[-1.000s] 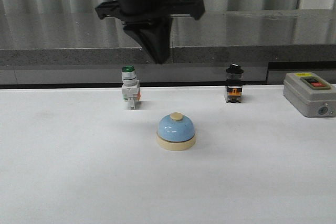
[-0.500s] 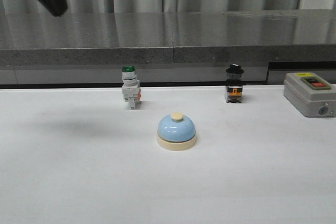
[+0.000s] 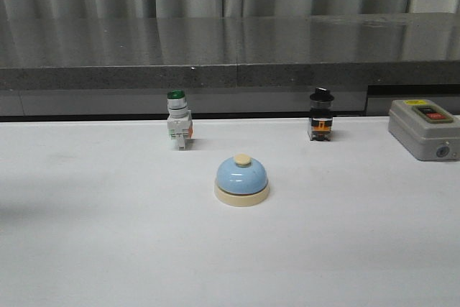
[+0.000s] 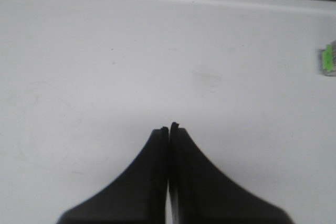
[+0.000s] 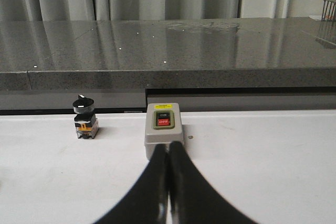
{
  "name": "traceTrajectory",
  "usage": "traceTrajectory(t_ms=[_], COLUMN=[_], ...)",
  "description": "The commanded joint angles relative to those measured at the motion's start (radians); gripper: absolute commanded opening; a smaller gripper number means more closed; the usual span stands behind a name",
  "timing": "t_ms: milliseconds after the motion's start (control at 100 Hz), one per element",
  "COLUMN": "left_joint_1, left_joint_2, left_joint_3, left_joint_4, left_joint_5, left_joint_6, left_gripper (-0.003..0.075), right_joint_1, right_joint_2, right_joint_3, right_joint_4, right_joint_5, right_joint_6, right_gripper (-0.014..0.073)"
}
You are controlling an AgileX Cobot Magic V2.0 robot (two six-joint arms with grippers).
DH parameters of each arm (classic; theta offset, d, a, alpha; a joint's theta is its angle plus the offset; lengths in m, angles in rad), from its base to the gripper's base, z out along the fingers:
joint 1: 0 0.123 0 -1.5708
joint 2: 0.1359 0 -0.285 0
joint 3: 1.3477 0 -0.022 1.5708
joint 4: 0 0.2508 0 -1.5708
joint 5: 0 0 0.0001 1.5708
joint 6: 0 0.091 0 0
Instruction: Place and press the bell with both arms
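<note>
The light-blue bell (image 3: 241,180) with a cream base ring and cream top button stands alone at the middle of the white table (image 3: 108,249). Neither arm shows in the front view. My left gripper (image 4: 169,128) is shut and empty over bare white table. My right gripper (image 5: 168,146) is shut and empty, its tips in front of the grey box. The bell shows only as a sliver at the left edge of the right wrist view.
A green-capped white push-button switch (image 3: 177,121) stands behind the bell to the left; its green cap (image 4: 328,59) shows at the edge of the left wrist view. A black-knobbed switch (image 3: 320,115) (image 5: 85,118) stands behind to the right. The grey box (image 3: 424,129) (image 5: 164,128) sits far right. A grey stone ledge (image 3: 230,48) runs behind.
The black gripper that hung above the bell earlier swung up and left, and has now left the front view. The bell has not moved.
</note>
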Motion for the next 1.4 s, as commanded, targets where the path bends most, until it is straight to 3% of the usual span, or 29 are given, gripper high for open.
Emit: traceTrajectory(t_ms=[0,690,1040,1390], left_joint_1=[0.023,0.039,0.039,0.039], left_joint_2=[-0.084,-0.711,-1.037,-1.229], left_joint_3=[0.026,0.557,0.760,0.893], left_joint_4=[0.007,0.017,0.013,-0.027], left_joint_5=[-0.067,-0.426,-0.484,-0.571], left_joint_6=[-0.009,-0.009,0.000,0.002], left_gripper=[-0.0020,-0.0020,-0.0020,-0.0020], right_joint_1=[-0.005,-0.005,-0.005,-0.005], right_joint_2=[-0.012,-0.012,-0.012,-0.012], right_joint_3=[-0.014,-0.014,-0.014,-0.014], right_joint_4=[-0.006,-0.006,-0.006,-0.006], right_joint_5=[-0.077,-0.077,-0.077,-0.077], right_joint_6=[-0.003,-0.003,-0.003,-0.003], right_gripper=[-0.0060,-0.0060,-0.0060,-0.0060])
